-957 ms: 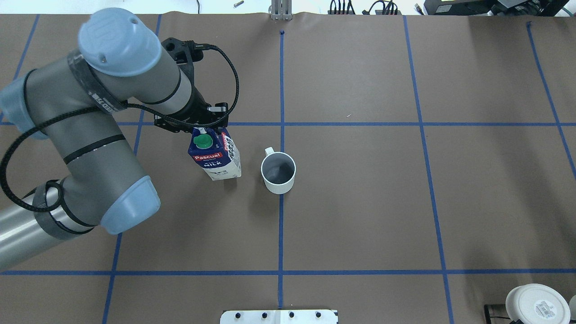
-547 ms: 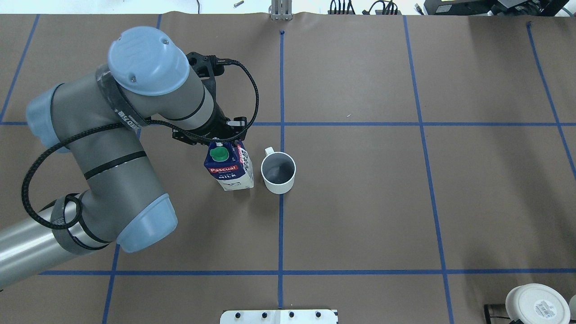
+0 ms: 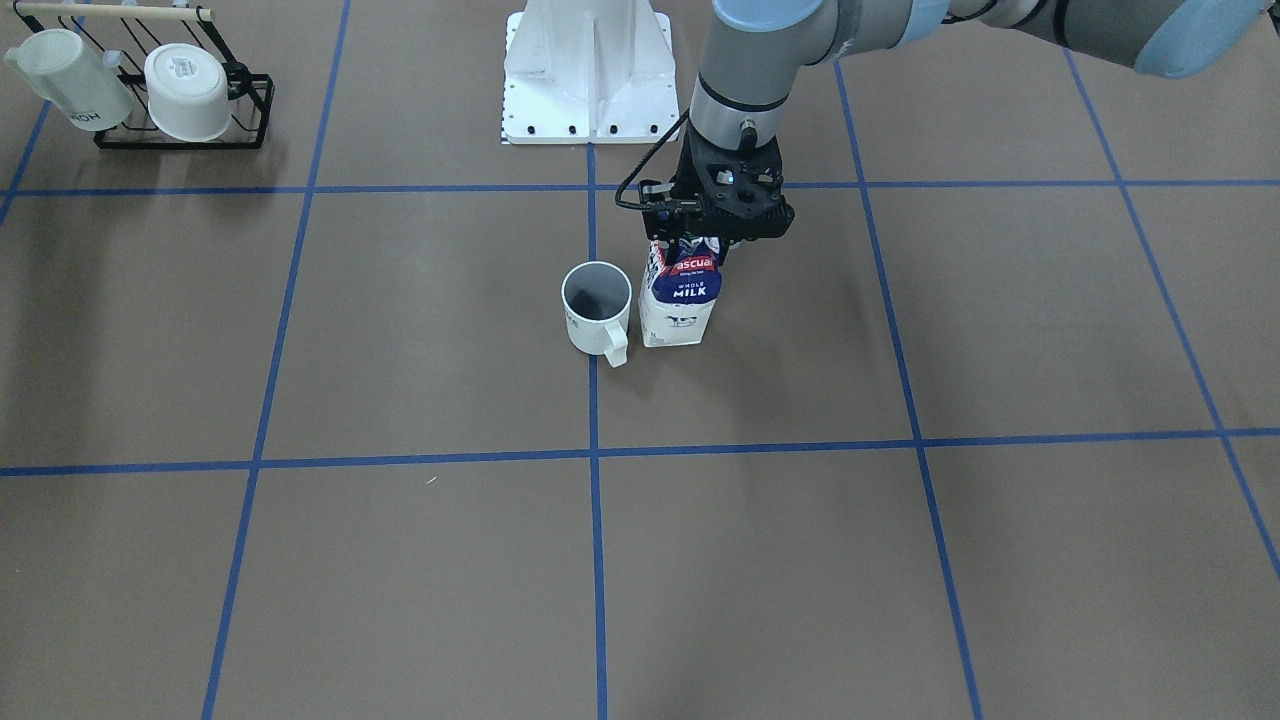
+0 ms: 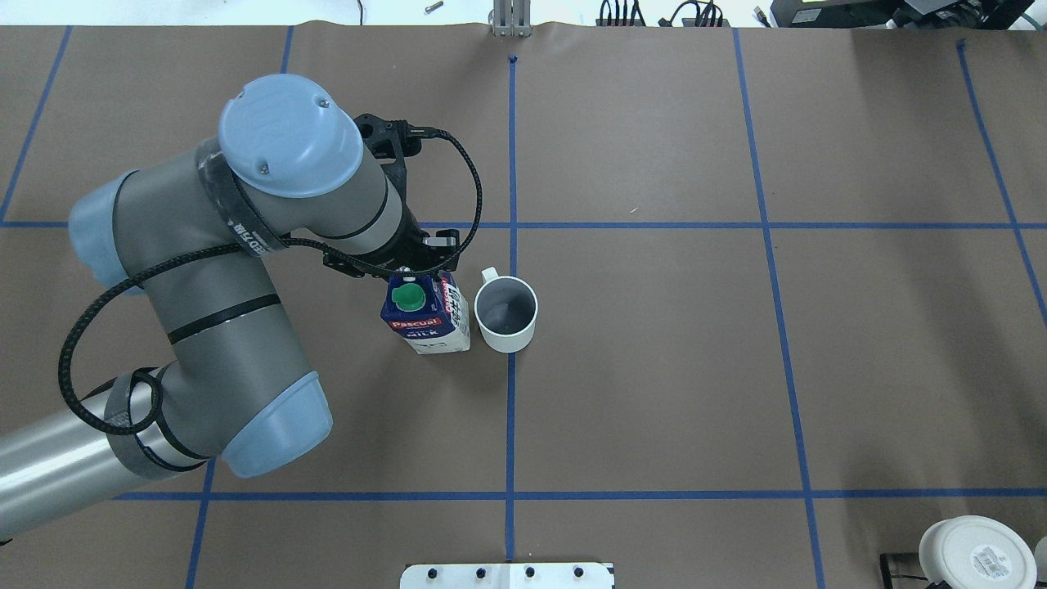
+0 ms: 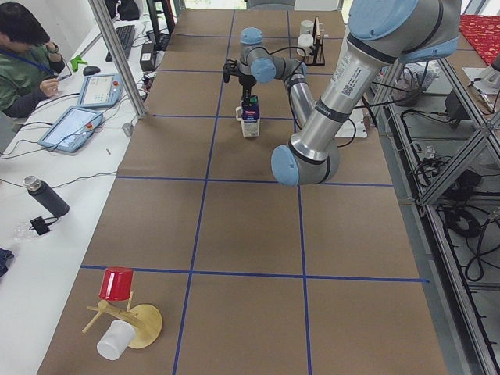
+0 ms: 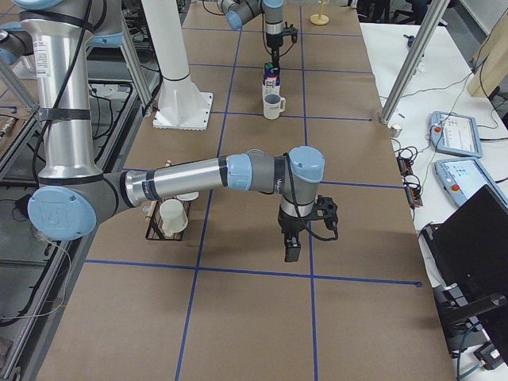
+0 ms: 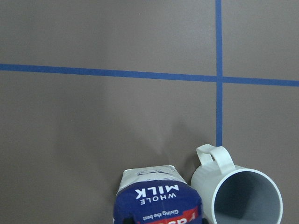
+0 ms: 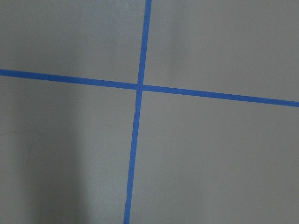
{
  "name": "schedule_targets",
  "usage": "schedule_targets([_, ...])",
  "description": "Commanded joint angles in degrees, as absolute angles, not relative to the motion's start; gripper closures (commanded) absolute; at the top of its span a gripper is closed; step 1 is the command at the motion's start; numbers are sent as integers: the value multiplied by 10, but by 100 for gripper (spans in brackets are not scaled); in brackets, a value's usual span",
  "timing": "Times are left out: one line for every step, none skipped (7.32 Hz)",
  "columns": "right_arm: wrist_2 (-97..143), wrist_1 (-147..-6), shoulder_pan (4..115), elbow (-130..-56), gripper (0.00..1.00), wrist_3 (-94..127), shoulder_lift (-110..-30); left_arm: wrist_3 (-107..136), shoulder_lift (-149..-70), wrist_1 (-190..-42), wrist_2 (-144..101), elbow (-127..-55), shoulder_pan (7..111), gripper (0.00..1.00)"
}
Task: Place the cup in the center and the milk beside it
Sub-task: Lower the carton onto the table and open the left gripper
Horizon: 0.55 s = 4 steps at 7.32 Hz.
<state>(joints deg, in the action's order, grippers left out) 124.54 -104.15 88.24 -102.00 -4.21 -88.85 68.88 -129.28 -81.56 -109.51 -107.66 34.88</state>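
Note:
The cup point(image 4: 506, 315), a white mug with a dark grey inside, stands upright on the blue tape line point(image 4: 510, 393) at the center; it also shows in the front view point(image 3: 592, 308) and the left wrist view point(image 7: 243, 198). The milk point(image 4: 427, 317) is a blue and white carton with a green cap, close beside the cup on its left in the overhead view, with a narrow gap between them. My left gripper point(image 3: 703, 240) is opening at the carton's top point(image 3: 680, 300). The carton's base is at or just above the tabletop. My right gripper point(image 6: 291, 252) shows only in the exterior right view, so I cannot tell its state.
A black rack with white mugs point(image 3: 150, 90) stands near the robot's base plate point(image 3: 590, 70), on the right arm's side. A wooden stand with a red cup point(image 5: 117, 285) sits at the table's left end. An operator point(image 5: 23, 55) sits beside the table.
My left arm has carried the milk to the right in the overhead view, from well clear of the cup to right beside it. The cup has not moved.

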Motion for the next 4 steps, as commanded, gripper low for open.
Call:
schedule_targets([1245, -1042, 882, -1020, 0, -42, -889, 686, -1290, -816, -1090, -1085, 349, 2])
schedule_targets([1245, -1042, 882, -1020, 0, -42, -892, 683, -1288, -814, -1090, -1093, 353, 2])
schedule_targets([1245, -1042, 882, -1020, 0, -43, -894, 682, -1287, -814, -1091, -1097, 356, 2])
schedule_targets([1245, -1041, 882, -1020, 0, -43, -896, 681, -1287, -814, -1092, -1099, 366, 2])
